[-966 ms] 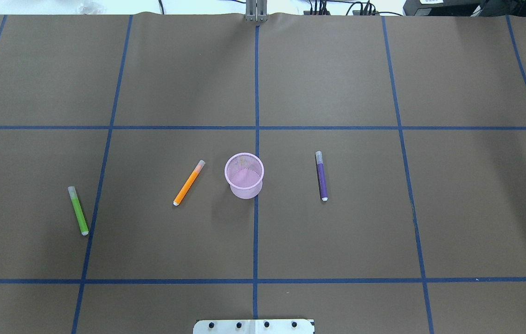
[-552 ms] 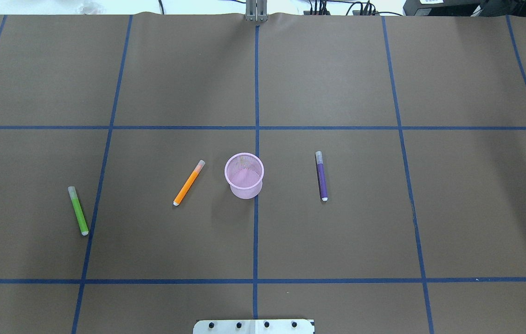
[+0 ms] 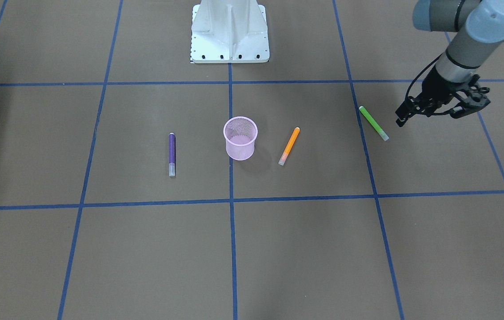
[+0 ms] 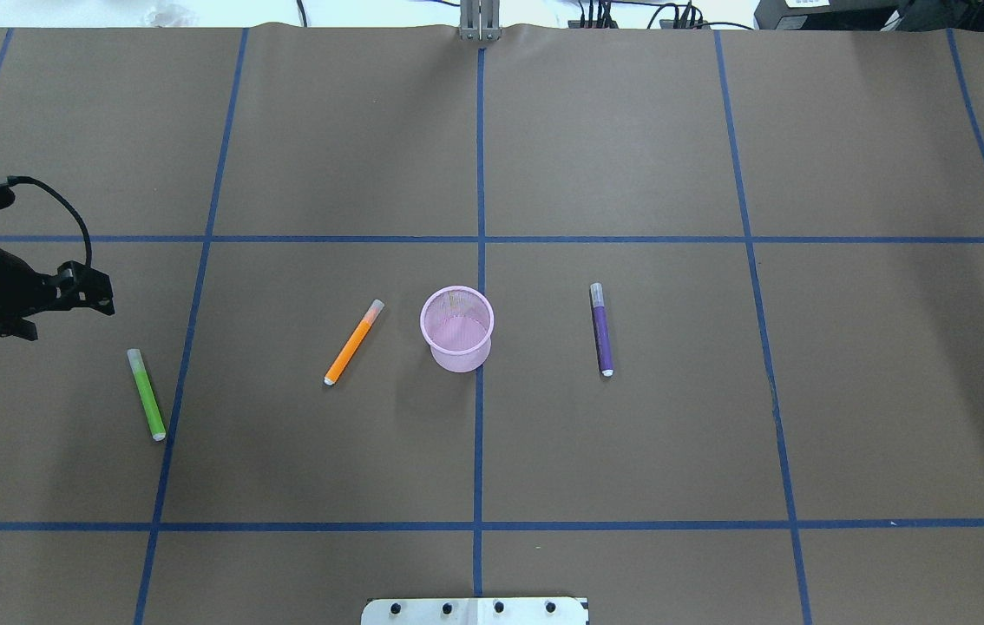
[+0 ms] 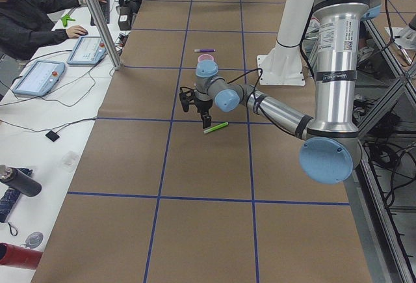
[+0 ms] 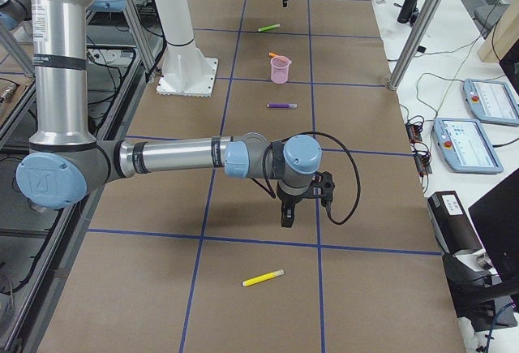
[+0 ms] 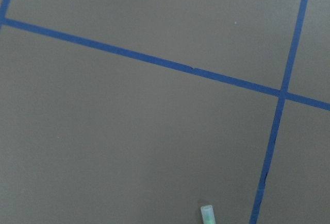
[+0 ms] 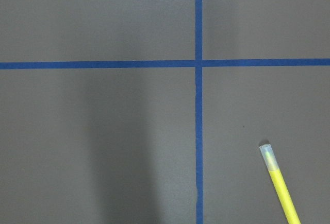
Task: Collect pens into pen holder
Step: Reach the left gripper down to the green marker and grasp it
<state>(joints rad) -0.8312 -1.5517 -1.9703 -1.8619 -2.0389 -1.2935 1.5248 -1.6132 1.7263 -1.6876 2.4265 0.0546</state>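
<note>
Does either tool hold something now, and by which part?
Nothing is held. The green pen, orange pen, purple pen and yellow pen all lie on the table, away from left tool and right tool.

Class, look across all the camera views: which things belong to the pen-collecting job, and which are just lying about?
Part of the job:
green pen
orange pen
purple pen
yellow pen
pink pen holder

Just lying about, on the side bench:
grey tablet
dark bottle
</note>
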